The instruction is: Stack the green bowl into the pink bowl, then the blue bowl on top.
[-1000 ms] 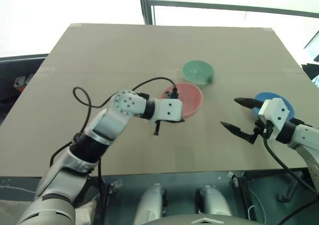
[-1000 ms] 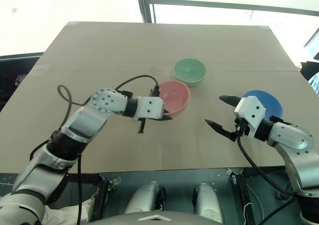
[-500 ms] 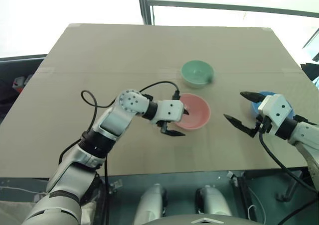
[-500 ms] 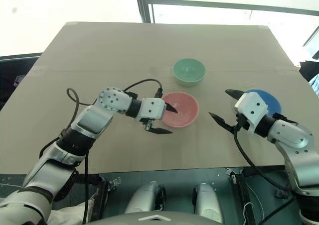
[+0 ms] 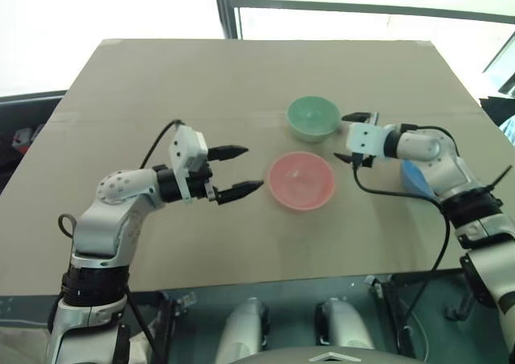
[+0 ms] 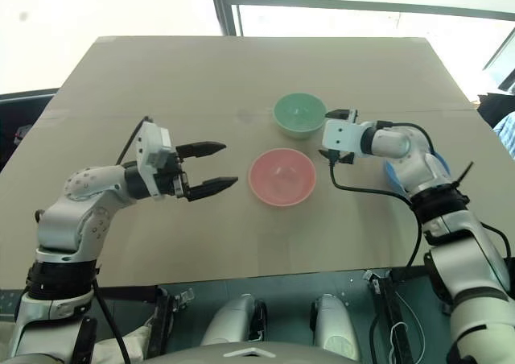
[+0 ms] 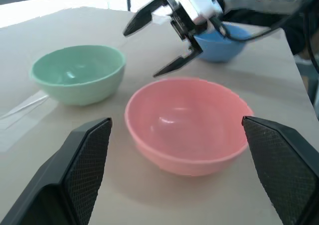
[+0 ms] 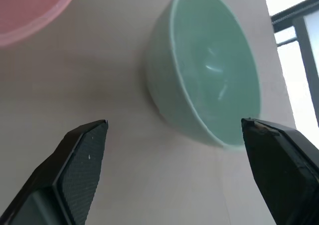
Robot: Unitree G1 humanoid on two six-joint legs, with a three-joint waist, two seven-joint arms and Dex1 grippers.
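Note:
The green bowl (image 5: 314, 117) stands upright on the table beyond the middle, and the pink bowl (image 5: 301, 180) sits empty just in front of it. Behind my right forearm, the blue bowl (image 5: 410, 179) shows as a sliver. My left gripper (image 5: 251, 167) is open and level, a short way left of the pink bowl, touching nothing. Just right of the green bowl, my right gripper (image 5: 344, 137) is open, and its fingers (image 8: 79, 155) frame the green bowl (image 8: 209, 85). The left wrist view holds the pink bowl (image 7: 187, 130), the green bowl (image 7: 77, 73) and the blue bowl (image 7: 222, 38).
The bowls rest on a brown cardboard-covered table (image 5: 201, 82) with a taped seam across it. A window frame (image 5: 221, 10) rises behind the far edge. Open tabletop lies to the left and at the front.
My left gripper opened off the pink bowl's rim and drew back to the left. My right gripper swung from beside the blue bowl forward to the green bowl's right side.

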